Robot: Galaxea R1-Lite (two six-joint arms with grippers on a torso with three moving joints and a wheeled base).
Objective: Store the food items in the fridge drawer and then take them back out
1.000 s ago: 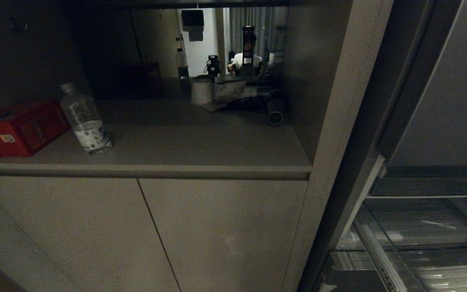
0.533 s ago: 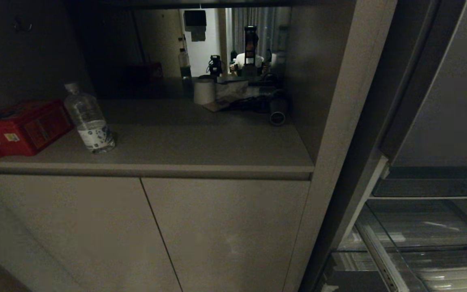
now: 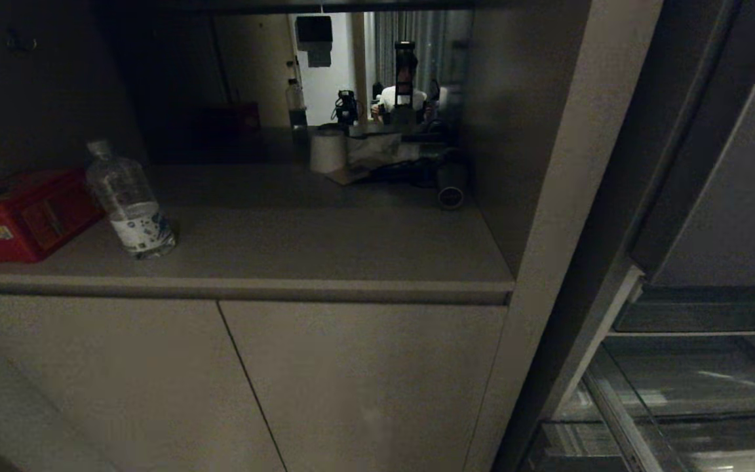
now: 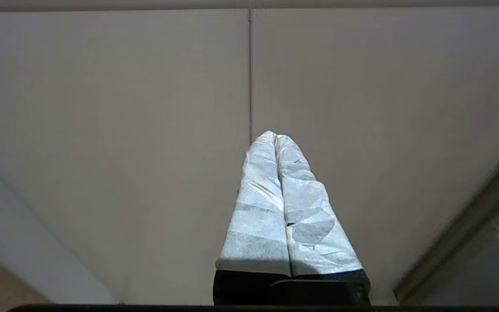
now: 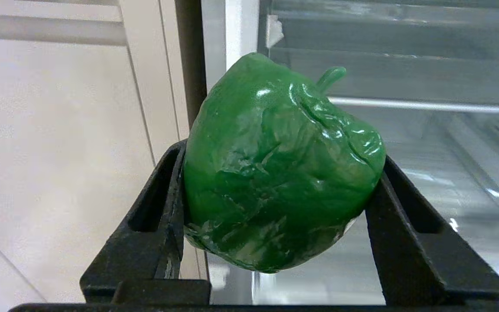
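The right gripper (image 5: 275, 182) was clamped on the pepper (image 5: 275, 173), its two black fingers (image 5: 163, 216) pressed to opposite flanks and spread wide by the fruit's girth, stem pointing away from the wrist; that grip across the bulge probably kept the glossy skin from slipping. Beyond the pepper lay clear fridge shelving and the fridge drawer (image 5: 427, 182), to one side of the pepper the pale cabinet doors (image 5: 59, 151), so the pepper hung near the fridge opening, not in the drawer. The left gripper (image 4: 275, 143) was closed on nothing, its white-wrapped fingers (image 4: 262, 208) pressed together and aimed at the seam between the cabinet doors, apparently parked. Only the right wrist view showed the pepper and the grip; the head view caught neither arm. It gave instead the counter (image 3: 299, 242) above the cabinet doors, with a bottle (image 3: 127, 200) and a red box (image 3: 20, 213) on it, and the fridge drawer at the counter's right. The potato appeared in no view
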